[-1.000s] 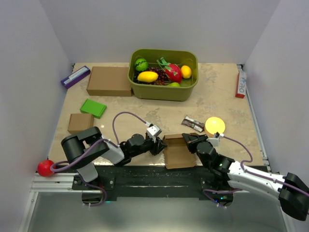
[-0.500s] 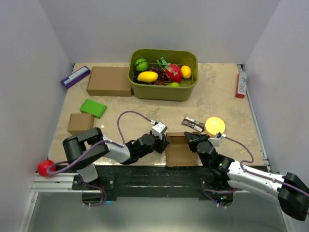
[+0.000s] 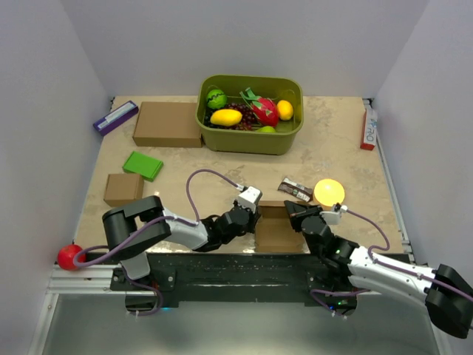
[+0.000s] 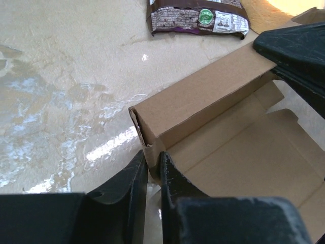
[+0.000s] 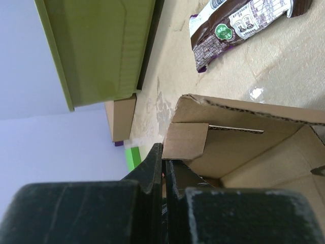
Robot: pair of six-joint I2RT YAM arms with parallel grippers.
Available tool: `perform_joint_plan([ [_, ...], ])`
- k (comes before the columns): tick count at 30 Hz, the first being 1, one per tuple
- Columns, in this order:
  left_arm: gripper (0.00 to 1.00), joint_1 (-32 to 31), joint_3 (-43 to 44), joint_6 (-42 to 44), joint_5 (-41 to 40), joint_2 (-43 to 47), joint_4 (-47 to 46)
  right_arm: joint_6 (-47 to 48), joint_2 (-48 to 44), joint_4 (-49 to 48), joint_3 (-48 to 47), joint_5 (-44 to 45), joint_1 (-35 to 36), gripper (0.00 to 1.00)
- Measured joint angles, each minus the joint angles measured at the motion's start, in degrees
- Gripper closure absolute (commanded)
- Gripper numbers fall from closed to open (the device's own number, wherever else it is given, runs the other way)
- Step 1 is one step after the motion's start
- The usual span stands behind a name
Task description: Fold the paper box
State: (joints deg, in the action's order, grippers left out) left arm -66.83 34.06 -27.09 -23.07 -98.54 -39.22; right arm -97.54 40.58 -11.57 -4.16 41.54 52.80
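Brown paper box [image 3: 277, 232] lies half-folded at the bench's [image 3: 347, 155] near edge, between my left end effector [image 3: 250, 214] and right end effector [image 3: 293, 214]. Left wrist: my fingers [image 4: 133, 175] pinch its raised wall's corner; the snack packet's [image 4: 195, 15] green seal is unreadable. Right wrist: clenched tight, tips at a flap [image 5: 185, 141].

Bin [image 3: 251, 142] of fruit [image 3: 226, 117] at back, big carton [image 3: 168, 123] beside; purple box [image 3: 115, 117], green block [image 3: 143, 165], small carton [image 3: 123, 188] left; snack bar [image 3: 295, 189] by yellow tub [image 3: 329, 192].
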Motion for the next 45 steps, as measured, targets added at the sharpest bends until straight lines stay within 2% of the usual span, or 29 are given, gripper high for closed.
perform_joint_plan([
  [14, 1.00, -2.80, 8.79, -0.83, -13.77, -3.61, 11.63, -0.57, -1.75, 2.23, 0.00, 0.79, -0.04, 1.00],
  [27, 1.00, -4.20, 12.28, -0.79, -20.59, -6.01, 15.69, -1.90, -2.10, 4.11, -0.13, 0.50, -0.04, 1.00],
  [29, 1.00, -4.17, 12.28, -0.74, -20.46, -6.01, 15.63, -1.60, -2.45, 4.70, -0.48, 0.35, -0.02, 0.93],
  [32, 1.00, -3.56, 11.91, -0.22, -18.38, -5.27, 15.85, 1.27, -3.56, 7.54, -2.05, -0.11, -0.02, 0.71],
  [33, 1.00, -2.97, 11.72, -0.20, -16.96, -4.90, 15.93, 3.28, -4.09, 9.46, -3.15, -0.61, 0.04, 0.57],
  [34, 1.00, -1.88, 11.28, -0.09, -14.60, -4.15, 16.02, 5.75, -4.68, 11.80, -4.72, -1.14, 0.22, 0.48],
  [36, 1.00, 0.02, 10.21, 0.17, -11.41, -2.56, 16.52, 9.84, -6.08, 14.95, -7.67, -2.10, 0.48, 0.36],
  [37, 1.00, 1.09, 9.51, 0.31, -9.60, -1.57, 16.90, 12.33, -7.04, 16.81, -9.55, -2.40, 0.50, 0.26],
  [40, 1.00, 4.63, 8.28, 0.85, -3.45, 1.14, 19.02, 19.37, -10.49, 22.34, -14.99, -3.23, 0.57, 0.14],
  [45, 1.00, 10.84, 6.60, 2.36, 6.71, 5.38, 23.23, 30.29, -14.32, 31.95, -22.29, -3.80, 0.57, 0.11],
])
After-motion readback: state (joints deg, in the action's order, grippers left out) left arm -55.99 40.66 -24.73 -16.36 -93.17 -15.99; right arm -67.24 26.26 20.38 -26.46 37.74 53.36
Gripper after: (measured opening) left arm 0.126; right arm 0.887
